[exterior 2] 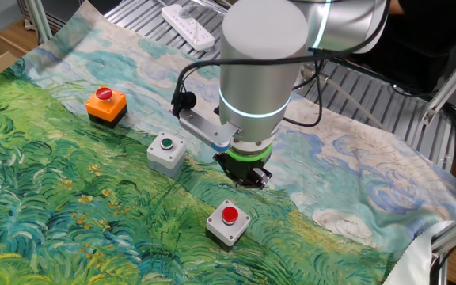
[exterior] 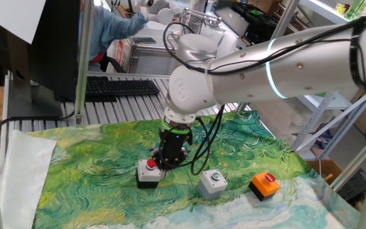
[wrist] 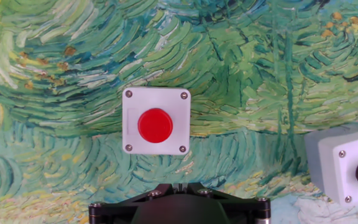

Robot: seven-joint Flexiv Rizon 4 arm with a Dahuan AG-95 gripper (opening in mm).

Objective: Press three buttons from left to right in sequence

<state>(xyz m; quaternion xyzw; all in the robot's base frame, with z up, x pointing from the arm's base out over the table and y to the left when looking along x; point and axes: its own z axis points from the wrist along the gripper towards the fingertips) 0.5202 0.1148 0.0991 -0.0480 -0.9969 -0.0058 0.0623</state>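
On a table draped in a swirling green painted cloth (exterior: 94,165), three push-button boxes in a row: black-and-white box with red button (exterior: 149,172), grey box with green button (exterior: 213,183), orange box with red button (exterior: 264,184). Poised just above and beside the first box, the gripper (exterior: 168,162), fingers closed with nothing held, pointing straight down from the white arm (exterior: 246,60). Hand view centred on the red button (wrist: 155,125), green one at the frame's right edge. Likely risks: descending off-centre and striking the box's housing or skidding it across the loose cloth; drifting to the wrong box and breaking the left-to-right order.
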